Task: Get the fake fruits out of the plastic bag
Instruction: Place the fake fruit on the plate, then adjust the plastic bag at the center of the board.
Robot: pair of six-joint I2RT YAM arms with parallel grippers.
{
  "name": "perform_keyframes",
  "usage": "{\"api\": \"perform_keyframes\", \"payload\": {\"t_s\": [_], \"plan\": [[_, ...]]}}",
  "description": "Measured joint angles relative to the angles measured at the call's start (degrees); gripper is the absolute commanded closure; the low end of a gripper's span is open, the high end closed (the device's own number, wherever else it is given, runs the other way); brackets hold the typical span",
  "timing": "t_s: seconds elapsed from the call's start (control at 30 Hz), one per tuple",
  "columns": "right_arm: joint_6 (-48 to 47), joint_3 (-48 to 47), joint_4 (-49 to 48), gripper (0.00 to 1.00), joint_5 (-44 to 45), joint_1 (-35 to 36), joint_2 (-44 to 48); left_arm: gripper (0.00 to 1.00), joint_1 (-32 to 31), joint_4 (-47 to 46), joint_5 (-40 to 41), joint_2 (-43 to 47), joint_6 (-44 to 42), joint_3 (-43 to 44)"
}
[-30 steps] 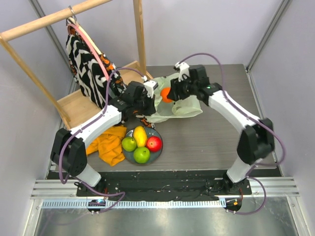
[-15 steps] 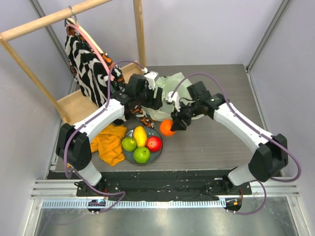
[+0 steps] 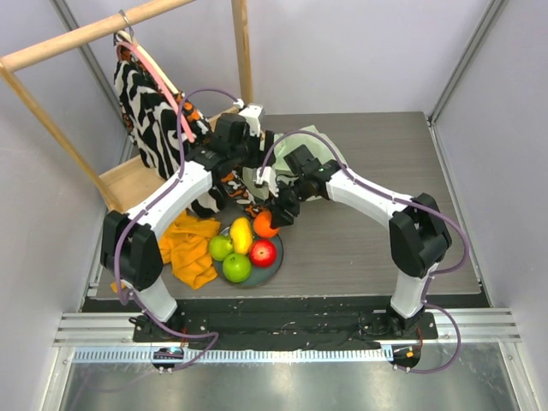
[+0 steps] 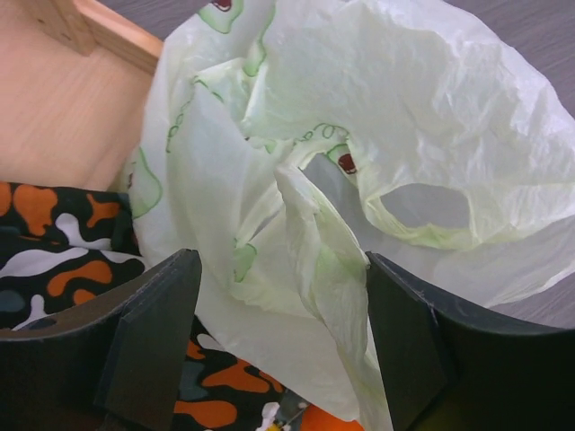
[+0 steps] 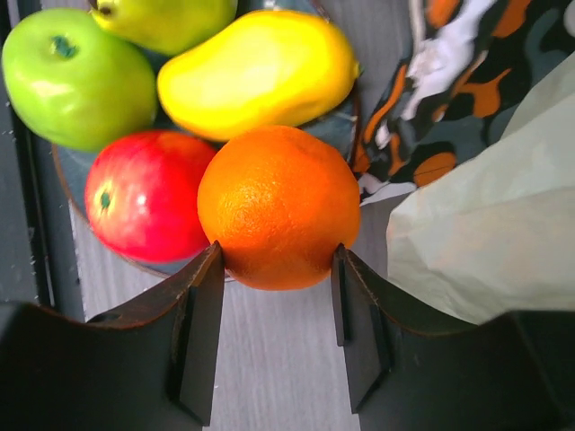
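The right hand [image 5: 278, 262] grasps the glossy, dimpled orange [image 5: 278, 202] at the plate's [image 3: 267, 272] far rim, beside the yellow mango [image 5: 260, 67] and red apple [image 5: 144, 193]. The left hand [image 4: 278, 269] is spread open around a fold of the crinkly pale-green plastic bag [image 4: 422, 117], towards the desk's [image 3: 368, 231] far-left corner.

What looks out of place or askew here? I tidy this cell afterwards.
Nothing looks spilled or damaged. Two cloths seem stray: a crumpled orange cloth lies on the table left of the plate, and a camouflage-patterned cloth is bunched partly under the plastic bag.
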State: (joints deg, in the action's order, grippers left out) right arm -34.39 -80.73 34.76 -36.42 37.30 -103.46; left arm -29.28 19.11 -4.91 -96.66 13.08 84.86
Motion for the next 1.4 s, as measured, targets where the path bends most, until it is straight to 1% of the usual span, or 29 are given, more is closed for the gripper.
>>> {"api": "perform_keyframes", "payload": {"t_s": [0.17,0.33,0.37,0.43,0.47,0.5,0.57,0.6,0.63,0.8,0.9,0.93,1.0,1.03,1.1,1.13,1.2,1.27,1.3,1.4], "plan": [[-0.04,-2.01,-0.26,0.82,0.68,0.04,-1.62,0.23,0.87,-0.87,0.74,0.09,0.2,-0.37],[-0.72,-3.93,1.57,0.81,-1.92,-0.02,-4.15,0.23,1.4,-0.96,1.75,0.09,-0.02,-1.33],[-1.03,-4.74,1.99,0.79,-2.86,0.0,-5.03,0.23,1.64,-0.87,2.03,0.09,-0.07,-1.44],[-1.33,-5.75,2.43,0.71,-4.17,-0.02,-6.14,0.23,1.95,-0.66,2.4,0.07,-0.09,-1.49],[-1.42,-6.1,2.58,0.57,-4.81,-0.02,-6.54,0.22,2.05,-0.52,2.71,0.04,-0.07,-1.49],[-1.51,-6.25,2.64,0.51,-5.33,-0.02,-6.82,0.22,2.14,-0.35,2.99,0.04,-0.07,-1.49],[-1.51,-6.27,2.97,0.35,-5.97,-0.04,-6.95,0.22,2.14,-0.11,3.21,-0.04,-0.04,-1.49],[-1.53,-6.27,3.26,0.04,-6.16,-0.09,-6.95,0.22,2.14,0.02,3.19,-0.09,0.0,-1.49],[-1.73,-6.27,3.67,0.01,-6.29,-0.13,-6.93,0.22,2.08,0.07,3.19,-0.13,0.04,-1.49],[-2.4,-5.07,6.82,0.0,-6.27,-1.14,-4.35,0.22,0.94,-0.33,2.27,-0.13,0.55,-1.51],[-2.6,-4.85,11.74,0.01,-6.43,-3.15,-1.44,0.28,0.0,-3.13,1.09,-0.13,1.86,-1.64],[-2.21,-5.14,13.18,0.02,-7.23,-4.66,-0.2,0.37,-0.02,-3.8,0.98,-0.04,1.84,-1.77],[-0.11,-7.04,14.25,0.05,-7.76,-8.07,1.42,0.47,0.15,-3.69,0.0,0.0,1.86,-2.43],[1.2,-8.52,14.19,0.08,-7.82,-10.25,1.66,0.64,0.11,-3.06,-0.76,0.2,1.81,-2.99],[4.55,-13.53,12.66,0.15,-7.63,-16.13,1.62,0.83,-0.33,-1.86,-2.49,0.2,1.79,-3.48],[5.51,-14.95,11.93,0.21,-7.43,-18.1,1.55,0.99,-0.42,-1.49,-3.04,0.2,1.99,-3.56],[8.48,-17.14,8.92,0.28,-6.08,-21.64,1.42,1.0,-0.74,-1.2,-4.52,0.2,1.79,-3.56],[10.88,-17.2,6.29,0.37,-4.09,-22.16,1.05,1.0,-1.07,-1.27,-5.49,0.2,1.64,-3.69],[12.22,-17.2,4.85,0.39,-2.93,-21.79,0.35,1.0,-1.22,-1.31,-5.92,0.22,1.68,-3.96],[14.53,-16.81,2.25,0.39,-0.26,-19.82,-3.32,1.0,-1.66,-1.29,-6.97,0.46,1.68,-5.33]]}}
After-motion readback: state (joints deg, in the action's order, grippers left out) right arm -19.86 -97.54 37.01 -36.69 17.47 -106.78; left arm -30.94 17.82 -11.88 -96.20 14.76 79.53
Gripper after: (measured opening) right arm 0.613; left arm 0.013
